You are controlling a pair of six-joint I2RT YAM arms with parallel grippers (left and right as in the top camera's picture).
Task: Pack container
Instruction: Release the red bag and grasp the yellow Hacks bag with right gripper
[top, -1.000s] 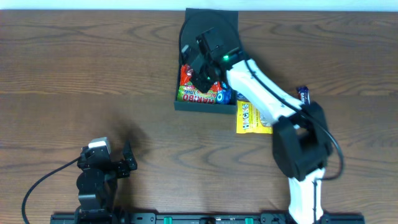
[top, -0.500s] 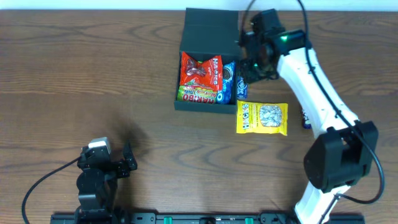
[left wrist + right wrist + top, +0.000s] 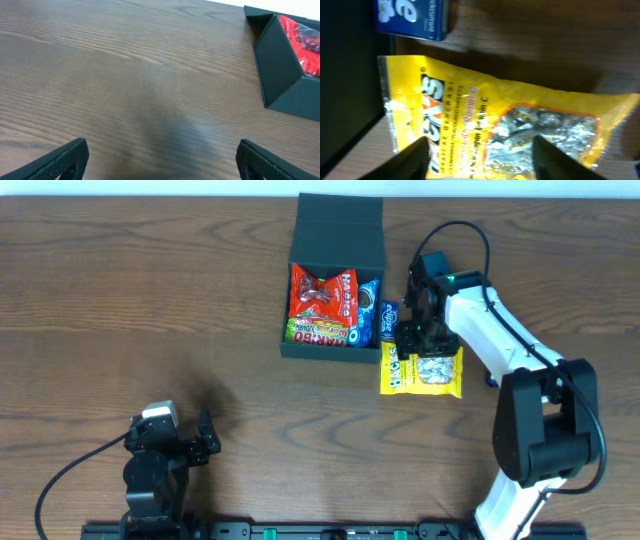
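The container [image 3: 334, 347], a dark teal box with its lid flap folded back, sits at the back centre. It holds a red packet [image 3: 322, 293], a green packet [image 3: 318, 333] and a blue packet [image 3: 367, 304]. A small blue packet [image 3: 388, 321] lies just outside its right wall. My right gripper [image 3: 425, 340] hovers open over a yellow snack packet [image 3: 422, 372]. In the right wrist view its fingertips straddle the yellow packet [image 3: 485, 120] with nothing gripped. My left gripper [image 3: 168, 442] rests open near the front left; the left wrist view shows the container [image 3: 287, 80] far off to its right.
A dark blue wrapper [image 3: 489, 379] peeks out from under the right arm, right of the yellow packet. The small blue packet [image 3: 412, 17] lies close above the yellow one in the right wrist view, beside the box's dark wall [image 3: 345, 75].
My right gripper has left the inside of the container, swung out right and come down over the yellow packet, and its jaws have opened. The left arm has not moved.
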